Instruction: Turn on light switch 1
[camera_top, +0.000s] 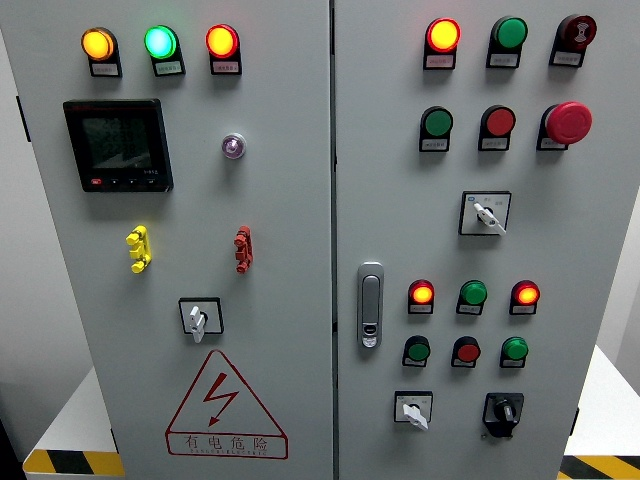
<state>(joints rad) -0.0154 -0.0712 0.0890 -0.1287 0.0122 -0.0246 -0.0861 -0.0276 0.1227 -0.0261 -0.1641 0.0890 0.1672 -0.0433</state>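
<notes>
A grey electrical cabinet with two doors fills the head view. The left door carries three lit lamps, yellow (98, 43), green (159, 42) and red (221, 41), over a black meter display (118, 145). A white rotary switch (198, 319) sits lower on that door. The right door has a white rotary switch (485, 213) at mid height, another white one (412, 408) near the bottom, and a black one (503, 412) beside it. No label numbers are readable. Neither of my hands shows in the picture.
A red mushroom stop button (569, 122) and a silver door handle (370, 305) are on the right door. Yellow (139, 249) and red (243, 248) terminals and a red hazard triangle (224, 407) are on the left door. Striped floor markings (72, 463) lie below.
</notes>
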